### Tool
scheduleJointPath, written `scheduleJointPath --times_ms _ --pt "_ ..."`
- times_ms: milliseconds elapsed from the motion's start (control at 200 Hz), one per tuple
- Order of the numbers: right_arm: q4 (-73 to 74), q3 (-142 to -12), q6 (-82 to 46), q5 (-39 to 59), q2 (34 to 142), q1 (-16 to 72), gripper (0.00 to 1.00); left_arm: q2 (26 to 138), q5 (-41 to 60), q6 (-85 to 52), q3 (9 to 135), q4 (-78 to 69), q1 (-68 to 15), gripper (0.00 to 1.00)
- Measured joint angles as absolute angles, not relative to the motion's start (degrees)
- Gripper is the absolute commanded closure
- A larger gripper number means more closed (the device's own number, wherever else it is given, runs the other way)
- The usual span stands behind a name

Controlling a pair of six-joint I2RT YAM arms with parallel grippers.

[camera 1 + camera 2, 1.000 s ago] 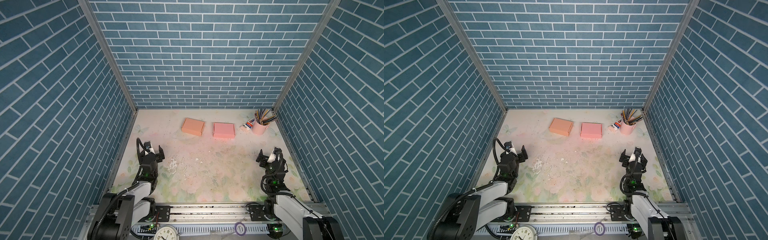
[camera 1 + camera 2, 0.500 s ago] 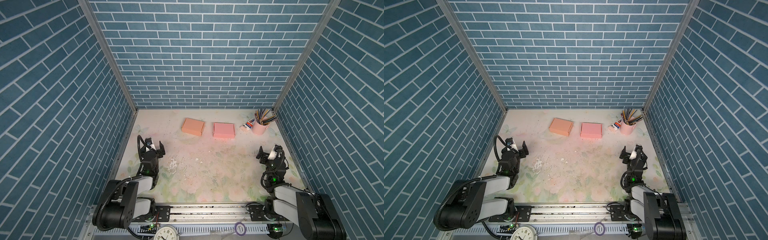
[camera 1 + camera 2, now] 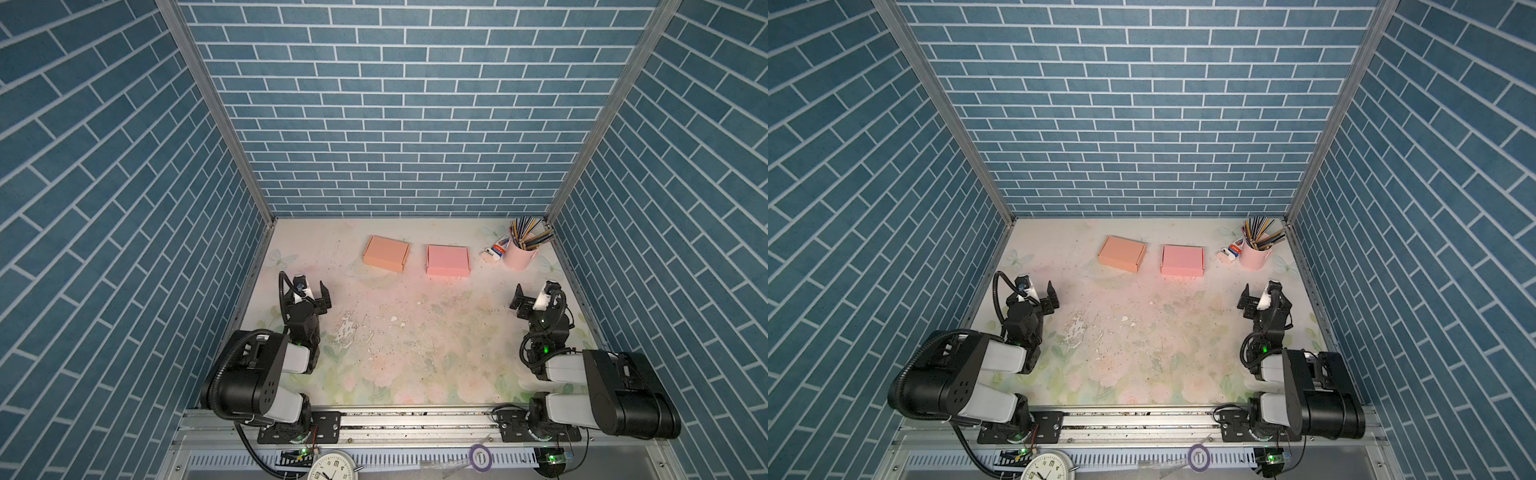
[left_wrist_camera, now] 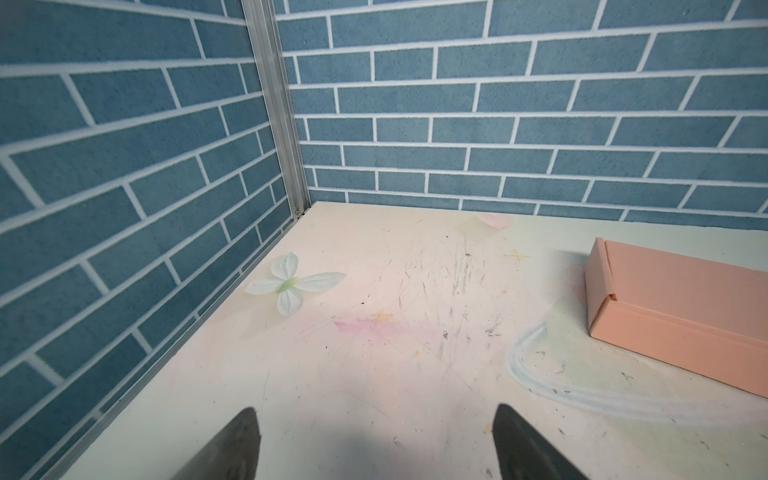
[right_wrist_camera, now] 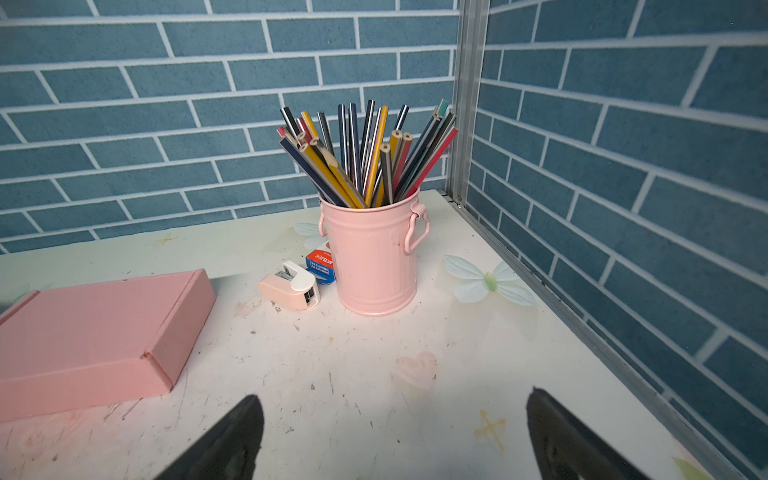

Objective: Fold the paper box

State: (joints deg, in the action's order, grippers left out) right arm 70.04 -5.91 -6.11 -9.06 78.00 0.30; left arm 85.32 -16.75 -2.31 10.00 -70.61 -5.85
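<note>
Both gape empty: left gripper (image 4: 376,410) and right gripper (image 5: 395,395), well apart from the seemingly folded pink box (image 5: 95,328).

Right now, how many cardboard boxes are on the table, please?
2: a flat orange cardboard box near the back wall; a flat pink cardboard box right of it. None look hidden.

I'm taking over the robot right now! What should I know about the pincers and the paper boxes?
Pincers: left pincer open, holding nothing; right pincer open, holding nothing. Neither touches a box.
Things: orange box and pink box lie side by side, apart, at the back of the table; pencil cup stands to their right.
Done: both boxes look folded shut.
Left: no flat, unfolded box is in view, so probably nothing more to fold.
</note>
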Motion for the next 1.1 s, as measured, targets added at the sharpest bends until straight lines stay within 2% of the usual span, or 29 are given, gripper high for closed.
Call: scheduleJointPath --times_ms 260,570,1100 --pt "74.3 -6.83 -5.52 -8.08 85.52 -0.05 0.02 86.17 -16.8 -2.31 13.3 -68.97 -5.41 0.12" --pt "69.52 -13.67 -5.56 -8.32 86.15 -0.16 0.02 86.17 -16.82 -2.31 13.58 -67.9 -5.37 0.12" --pt "67.64 -13.82 -5.56 -8.34 86.28 -0.19 0.02 86.17 -16.8 -2.31 13.58 -67.9 -5.37 0.12"
